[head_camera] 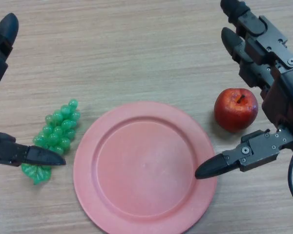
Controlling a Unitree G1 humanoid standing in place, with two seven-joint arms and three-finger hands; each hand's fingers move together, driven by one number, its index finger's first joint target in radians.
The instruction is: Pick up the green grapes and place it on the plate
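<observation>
A bunch of green grapes [57, 132] lies on the wooden table, just left of a pink plate [144, 165] that holds nothing. My left hand [10, 151] comes in at the left edge, open; its thumb reaches over the lower end of the bunch and its fingers stand above, apart from the grapes. My right hand [263, 73] hangs open at the right, with its thumb tip over the plate's right rim.
A red apple [236, 109] sits on the table right of the plate, between my right hand's thumb and fingers without being held. Bare wood stretches across the far half of the table.
</observation>
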